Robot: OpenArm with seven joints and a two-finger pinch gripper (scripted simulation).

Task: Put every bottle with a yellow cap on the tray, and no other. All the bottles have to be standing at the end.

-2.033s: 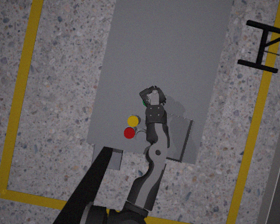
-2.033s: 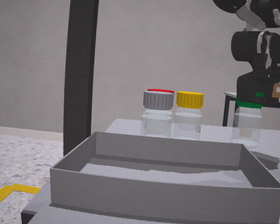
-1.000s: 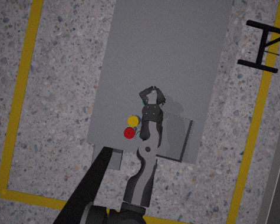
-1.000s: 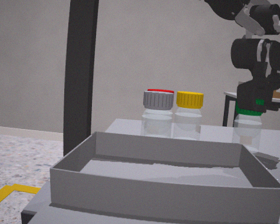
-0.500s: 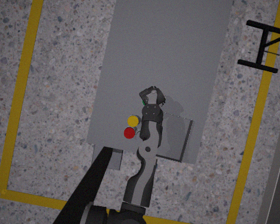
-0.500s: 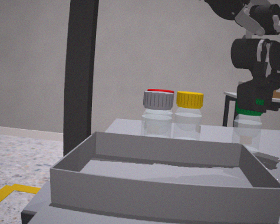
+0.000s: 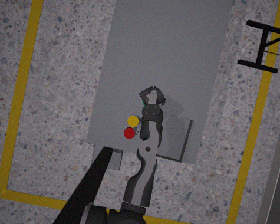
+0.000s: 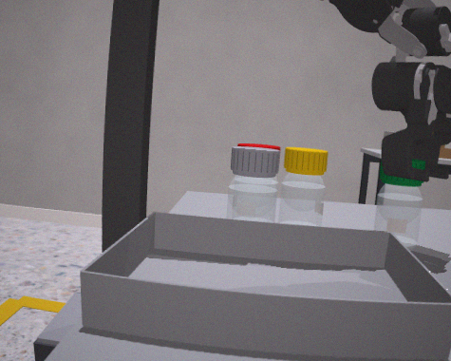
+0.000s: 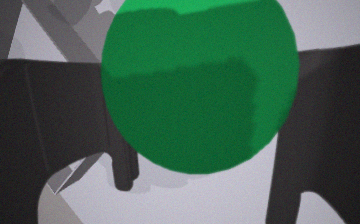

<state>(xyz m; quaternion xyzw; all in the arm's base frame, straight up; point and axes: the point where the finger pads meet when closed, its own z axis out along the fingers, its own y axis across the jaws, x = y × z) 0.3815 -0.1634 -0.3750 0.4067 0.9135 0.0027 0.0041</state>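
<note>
My gripper (image 7: 152, 96) (image 8: 406, 163) (image 9: 196, 132) is shut on the green cap of a clear bottle (image 7: 143, 102) (image 8: 399, 201) (image 9: 200, 85), which stands upright beyond the tray; its base is hidden behind the tray wall. The grey tray (image 7: 186, 138) (image 8: 270, 318) sits at the near end of the table and holds no bottle. A yellow-capped bottle (image 7: 133, 121) (image 8: 306, 161) stands upright on the table beside the tray. A grey-capped bottle (image 8: 254, 161) stands to its left in the exterior view, and a red-capped bottle (image 7: 129, 132) (image 8: 258, 146) stands behind that one.
The grey table (image 7: 167, 44) (image 8: 346, 216) stretches away from the arm. A black post (image 8: 127, 119) rises by the table's corner. A black stand (image 7: 262, 47) is on the floor across a yellow floor line (image 7: 20, 88). A small side table (image 8: 371, 153) stands at the back.
</note>
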